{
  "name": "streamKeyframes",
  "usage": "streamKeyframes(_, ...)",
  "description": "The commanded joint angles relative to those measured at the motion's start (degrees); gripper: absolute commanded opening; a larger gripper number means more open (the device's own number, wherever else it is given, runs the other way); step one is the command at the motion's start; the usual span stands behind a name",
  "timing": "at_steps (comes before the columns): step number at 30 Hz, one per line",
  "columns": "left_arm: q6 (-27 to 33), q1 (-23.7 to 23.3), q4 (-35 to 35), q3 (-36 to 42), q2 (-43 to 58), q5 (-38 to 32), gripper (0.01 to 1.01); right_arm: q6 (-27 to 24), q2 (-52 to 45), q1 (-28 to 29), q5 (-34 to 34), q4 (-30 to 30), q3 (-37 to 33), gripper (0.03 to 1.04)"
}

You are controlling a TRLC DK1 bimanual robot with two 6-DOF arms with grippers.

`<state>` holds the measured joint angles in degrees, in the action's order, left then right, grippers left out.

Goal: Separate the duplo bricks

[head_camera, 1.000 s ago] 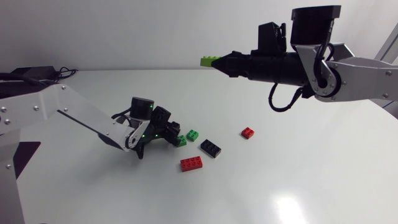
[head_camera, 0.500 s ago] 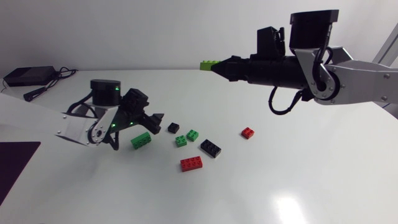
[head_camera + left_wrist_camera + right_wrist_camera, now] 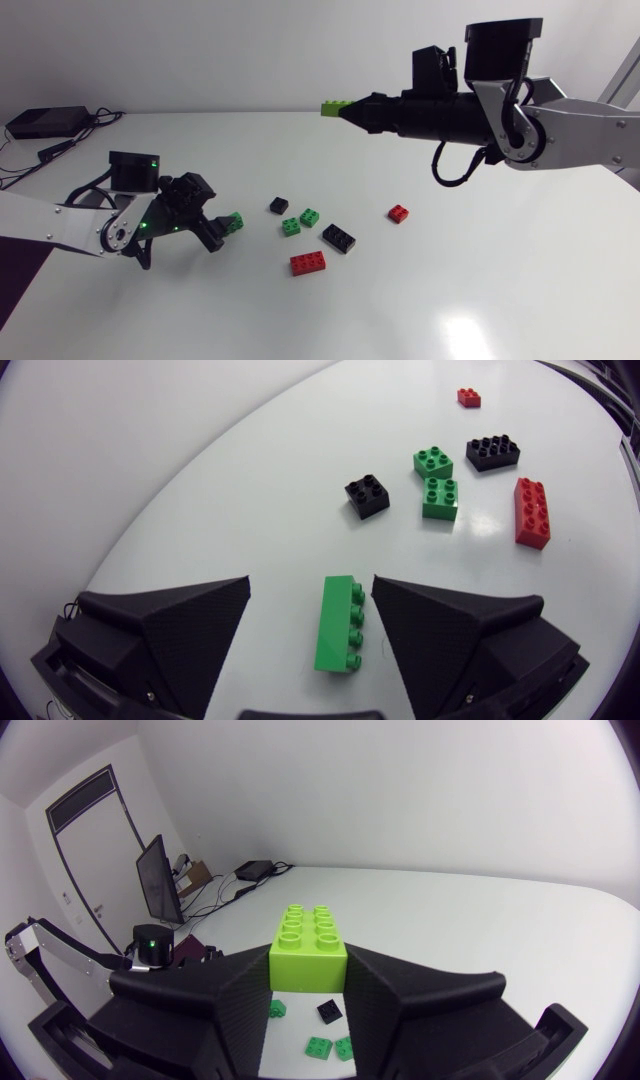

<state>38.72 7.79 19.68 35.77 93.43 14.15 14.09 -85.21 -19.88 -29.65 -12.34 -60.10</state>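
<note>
Right gripper [image 3: 346,109], one lime brick [image 3: 333,104]; two red bricks [image 3: 308,263]

Long brick [image 3: 340,622] on table [image 3: 450,290] between fingers of left gripper [image 3: 310,580]. To its right, six loose bricks [image 3: 308,263]. High behind it, block [image 3: 309,945] in right gripper [image 3: 309,982].

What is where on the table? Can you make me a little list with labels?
left pincer: open, long green brick lying between its fingers
right pincer: shut on lime brick, up in the air
loose: small green bricks, small black brick, bigger black brick, long red brick, small red brick
</note>
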Motion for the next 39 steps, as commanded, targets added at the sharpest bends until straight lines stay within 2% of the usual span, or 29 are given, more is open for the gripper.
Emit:
streamKeyframes(1,2.59,-1.11,-1.75,-1.05,-2.37,1.32,0.820,-0.82,1.19,-0.34,-0.41,0.65,1.21,0.10)
streamKeyframes(8,4.96,-3.57,-6.76,-0.61,-3.08,3.51,0.820,-1.17,1.27,-0.16,-0.59,0.82,1.65,0.10)
streamKeyframes(12,4.96,-5.33,-13.35,2.82,-1.93,5.71,0.820,-1.17,1.27,-0.25,-0.59,1.09,1.21,0.10)
streamKeyframes(15,4.52,-5.68,-15.02,3.96,-1.05,6.15,0.820,-1.17,1.27,-0.34,-0.59,1.26,1.03,0.10)
streamKeyframes(30,3.91,-4.10,-14.41,4.92,3.08,6.24,0.789,-1.52,0.92,0.28,-1.02,1.88,0.42,0.10)
streamKeyframes(36,3.91,-3.75,-14.41,5.80,5.36,6.24,0.613,-1.61,0.48,0.28,-1.11,1.79,0.24,0.10)
streamKeyframes(39,4.00,-3.75,-14.41,6.15,6.15,6.24,0.567,-1.69,0.39,0.37,-1.20,1.79,0.24,0.10)
